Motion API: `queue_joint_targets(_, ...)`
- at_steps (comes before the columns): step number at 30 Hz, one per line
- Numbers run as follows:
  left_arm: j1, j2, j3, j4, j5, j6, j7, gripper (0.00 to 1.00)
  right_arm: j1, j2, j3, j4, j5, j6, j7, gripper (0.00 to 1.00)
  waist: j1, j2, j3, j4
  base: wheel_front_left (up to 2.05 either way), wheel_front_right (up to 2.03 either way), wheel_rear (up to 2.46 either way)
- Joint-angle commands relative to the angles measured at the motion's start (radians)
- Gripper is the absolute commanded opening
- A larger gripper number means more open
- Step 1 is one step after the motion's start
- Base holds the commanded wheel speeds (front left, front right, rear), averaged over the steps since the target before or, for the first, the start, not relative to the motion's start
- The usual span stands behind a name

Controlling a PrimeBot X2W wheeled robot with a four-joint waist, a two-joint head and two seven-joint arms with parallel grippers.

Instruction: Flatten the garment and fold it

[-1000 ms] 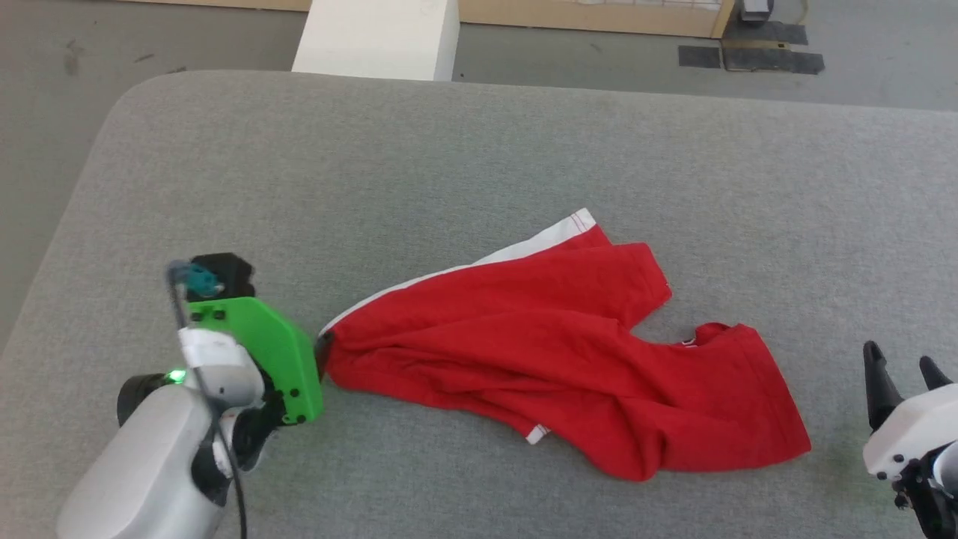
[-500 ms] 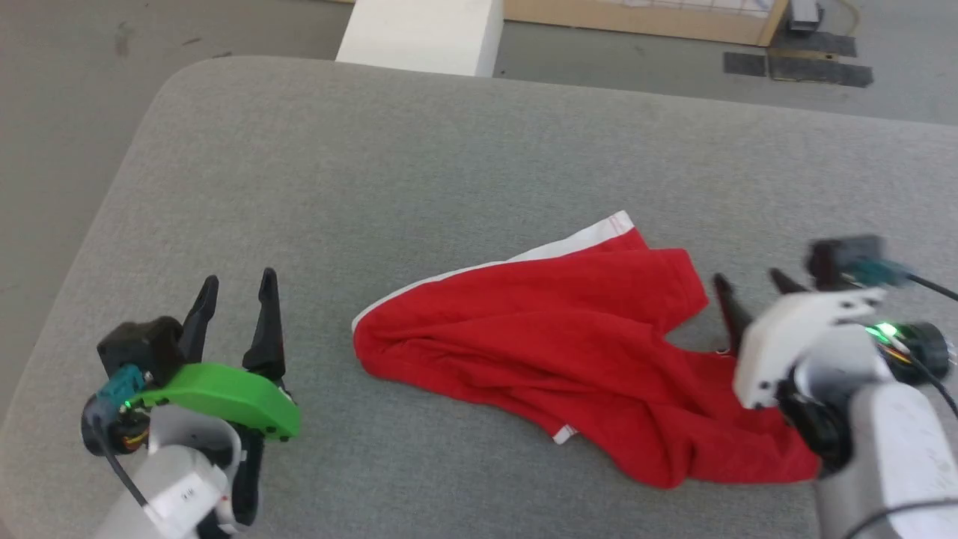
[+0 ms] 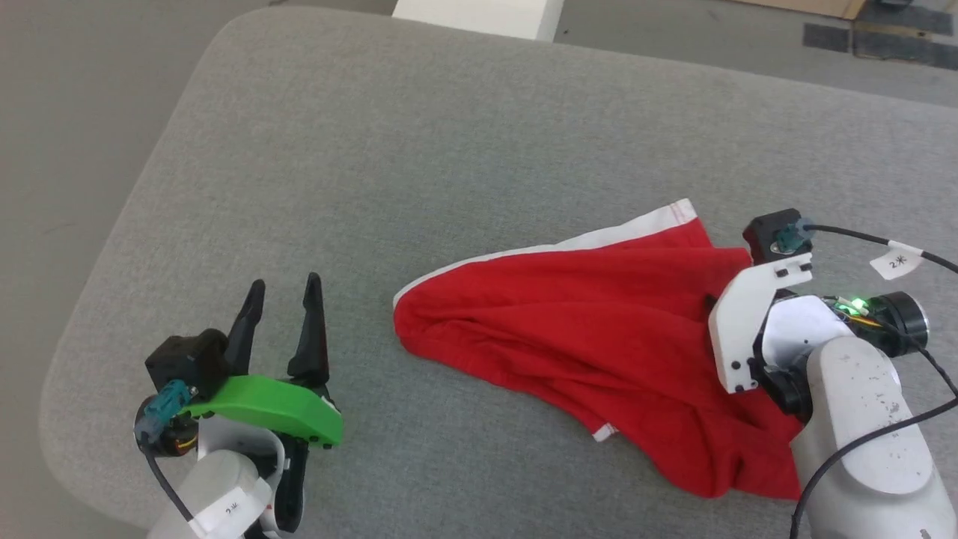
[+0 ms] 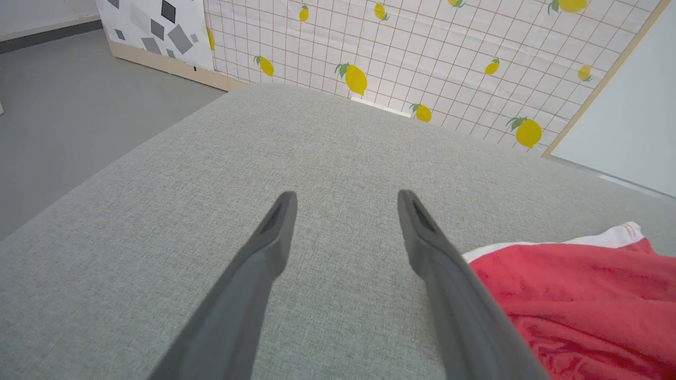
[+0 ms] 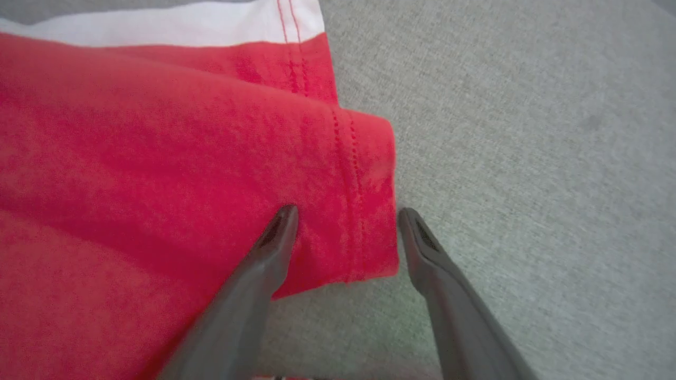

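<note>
**Spotter:** Where's the garment from your seat?

**Operator:** The garment [image 3: 584, 352] lies crumpled on the grey upholstered surface [image 3: 374, 135], right of centre. Its long axis runs left to right and slants nearer as it goes right. There's a pointed end on the left and the bulky end down at the near right. The white band [image 3: 554, 245] edges the far side.

**Spotter:** Which arm's closer?

**Operator:** The right, no contest. My right gripper [image 5: 347, 210] is over the garment's right end, jaws spread wide, nothing held. In its wrist view the fingers straddle a stitched hem [image 5: 364, 211]. One finger is over red fabric, the other over bare grey just beside the edge. Whether the tips touch the cloth, I can't tell.

**Spotter:** And the left?

**Operator:** My left gripper [image 3: 285, 281] sits off to the left, apart from the pointed end. Its fingers are wide and empty, pointing to the far side. The cloth lies to its right, and in its wrist view the red comes in beside the right finger.

**Spotter:** So what does the next move hang on?

**Operator:** That hem edge between the right fingers. I judge the right gripper is placed to pinch it and draw it rightward, along the long axis, to spread the cloth. The left would have to swing right to reach the pointed end. Flattening isn't done, and folding hasn't started.
</note>
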Motion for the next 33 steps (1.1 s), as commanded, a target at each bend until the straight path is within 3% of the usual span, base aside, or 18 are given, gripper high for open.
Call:
queue_joint_targets(1,-0.015,-0.007,0.003,0.007,0.016,-0.007,-0.008,1.0,-0.005,-0.005,0.007,0.02,0.005,-0.002,0.025,1.0,0.0,0.0,0.012,0.014,0.0,0.0,0.0)
queue_joint_targets(2,-0.014,-0.009,0.005,0.009,0.017,-0.008,-0.009,1.0,-0.003,-0.007,0.009,0.025,0.011,-0.002,0.036,1.0,0.0,0.0,0.012,0.014,0.0,0.0,0.0)
queue_joint_targets(3,-0.013,-0.011,0.007,0.012,0.019,-0.01,-0.009,1.0,-0.003,-0.009,0.009,0.025,0.021,-0.002,0.044,0.23,0.0,0.0,0.011,0.012,0.0,0.0,0.0)
queue_joint_targets(4,-0.012,-0.013,0.008,0.014,0.019,-0.012,-0.01,1.0,-0.003,-0.012,0.01,0.022,0.029,-0.002,0.048,0.0,0.0,0.0,0.01,0.011,0.0,0.0,0.0)
queue_joint_targets(14,-0.008,-0.023,0.005,0.047,0.011,-0.032,-0.009,1.0,0.114,-0.045,-0.142,-0.168,0.107,-0.002,0.001,0.0,0.0,0.0,-0.036,-0.027,0.0,0.0,0.0)
queue_joint_targets(21,0.001,-0.022,-0.001,0.061,-0.006,-0.037,0.015,1.0,0.334,-0.007,-0.249,-0.344,0.129,-0.002,0.036,0.0,0.0,0.0,-0.065,-0.061,0.0,0.0,0.0)
queue_joint_targets(27,0.012,-0.016,-0.002,0.064,-0.021,-0.032,0.041,1.0,0.419,0.014,-0.262,-0.376,0.184,-0.002,0.056,0.0,0.0,0.0,-0.086,-0.091,0.0,0.0,0.0)
queue_joint_targets(28,0.015,-0.015,-0.003,0.065,-0.026,-0.032,0.049,1.0,0.419,0.015,-0.265,-0.377,0.198,-0.002,0.039,0.91,0.0,0.0,-0.089,-0.096,0.0,0.0,0.0)
queue_joint_targets(29,0.017,-0.014,-0.003,0.064,-0.029,-0.031,0.055,1.0,0.417,0.015,-0.274,-0.374,0.223,-0.002,0.018,1.0,0.0,0.0,-0.093,-0.1,0.0,0.0,0.0)
queue_joint_targets(33,0.0,-0.02,-0.007,0.051,-0.051,-0.033,0.092,1.0,0.41,0.015,-0.318,-0.379,0.282,-0.002,-0.054,1.0,0.0,0.0,-0.103,-0.116,0.0,0.0,0.0)
